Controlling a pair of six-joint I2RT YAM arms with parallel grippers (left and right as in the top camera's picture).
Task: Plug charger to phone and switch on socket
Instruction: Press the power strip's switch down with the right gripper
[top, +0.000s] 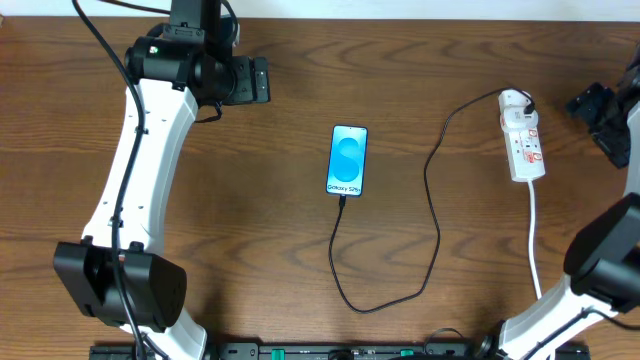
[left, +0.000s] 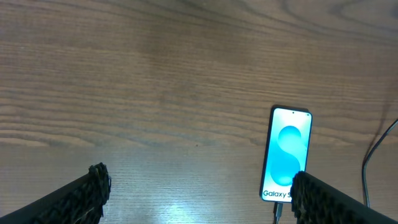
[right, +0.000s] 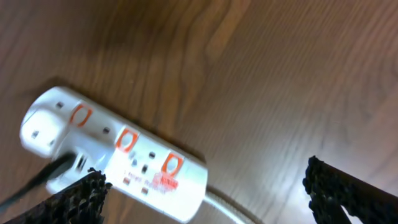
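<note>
overhead: one phone (top: 347, 160) lies screen up near the middle of the wooden table (top: 250, 230). its long axis runs from the far edge toward the robot's side, a little tilted, and the end with the lettering points at the robot. one charger (top: 432, 200), a thin black cable, meets that near end of the phone. it drops toward the robot in a loop, then climbs back up and right to the far end of the socket (top: 523, 135). there is one socket, a white strip lying well to the right of the phone. its long axis is close to parallel with the phone's, and a white cord (top: 536, 240) leaves its near end. the left gripper (top: 258, 80) hangs far left of the phone, well apart from it. the right gripper (top: 592, 106) sits just right of the socket, not touching it.

left wrist: two dark fingers (left: 93, 186) stand wide apart at the bottom corners with mostly bare table between them. the phone stands upright in the frame at the right, its lettered end nearest and partly hidden by the right-hand finger.

right wrist: the picture is blurred. the fingers (right: 329, 186) are spread wide and hold nothing. the socket lies on a slant from upper left to lower right, rounded end at upper left. three red-ringed marks run along it, and a dark cable joins it at the rounded end.
</note>
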